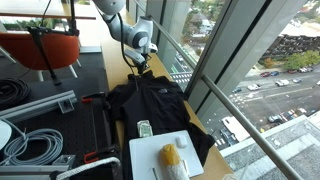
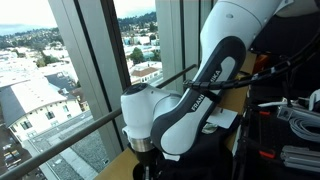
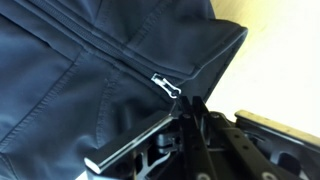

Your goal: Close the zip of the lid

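Tool at zip pull on jacket, grip unclear; arm reads FRANKA

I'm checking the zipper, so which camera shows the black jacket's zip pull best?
Wrist view: the silver zip pull sits close and sharp. In an exterior view the jacket shows but the pull is too small; in an exterior view the arm hides it.

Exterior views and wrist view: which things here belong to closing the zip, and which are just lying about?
Belongs to the job:
- rumpled black fabric jacket
- small silver metal zip pull
- gripper, close by the pull

Just lying about:
- flat white board
- rounded yellow object on it
- orange chair
- coiled grey cables
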### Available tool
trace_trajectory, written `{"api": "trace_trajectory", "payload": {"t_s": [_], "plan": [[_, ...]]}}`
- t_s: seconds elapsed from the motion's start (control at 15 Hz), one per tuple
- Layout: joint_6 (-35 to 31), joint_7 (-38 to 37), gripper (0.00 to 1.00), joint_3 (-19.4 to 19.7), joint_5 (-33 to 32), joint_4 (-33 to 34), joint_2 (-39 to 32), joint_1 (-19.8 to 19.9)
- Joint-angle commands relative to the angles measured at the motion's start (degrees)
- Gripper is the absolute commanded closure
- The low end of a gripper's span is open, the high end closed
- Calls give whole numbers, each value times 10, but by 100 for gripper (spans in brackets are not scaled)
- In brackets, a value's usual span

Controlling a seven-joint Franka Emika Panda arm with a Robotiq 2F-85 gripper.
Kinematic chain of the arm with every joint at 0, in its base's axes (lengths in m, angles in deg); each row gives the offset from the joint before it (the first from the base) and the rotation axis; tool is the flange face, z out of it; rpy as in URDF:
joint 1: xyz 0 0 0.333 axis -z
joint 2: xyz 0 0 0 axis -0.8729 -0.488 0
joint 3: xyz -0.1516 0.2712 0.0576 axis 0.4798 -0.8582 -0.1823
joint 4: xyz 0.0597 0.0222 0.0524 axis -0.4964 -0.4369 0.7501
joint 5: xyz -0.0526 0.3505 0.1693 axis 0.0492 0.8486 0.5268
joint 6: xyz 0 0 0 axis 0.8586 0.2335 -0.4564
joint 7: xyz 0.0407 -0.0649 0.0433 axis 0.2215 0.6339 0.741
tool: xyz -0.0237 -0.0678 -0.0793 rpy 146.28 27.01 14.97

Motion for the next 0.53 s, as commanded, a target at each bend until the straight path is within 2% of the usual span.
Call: {"api": "trace_trajectory", "payload": {"t_s": [0.0, 0.07, 0.13, 0.47], "plan": [[17, -7, 68, -4, 0, 36, -16, -10], [14, -9, 67, -3, -1, 28, -11, -10], [12, -10, 62, -3, 0, 22, -5, -10], [-16, -14, 26, -1, -3, -65, 62, -6]]}}
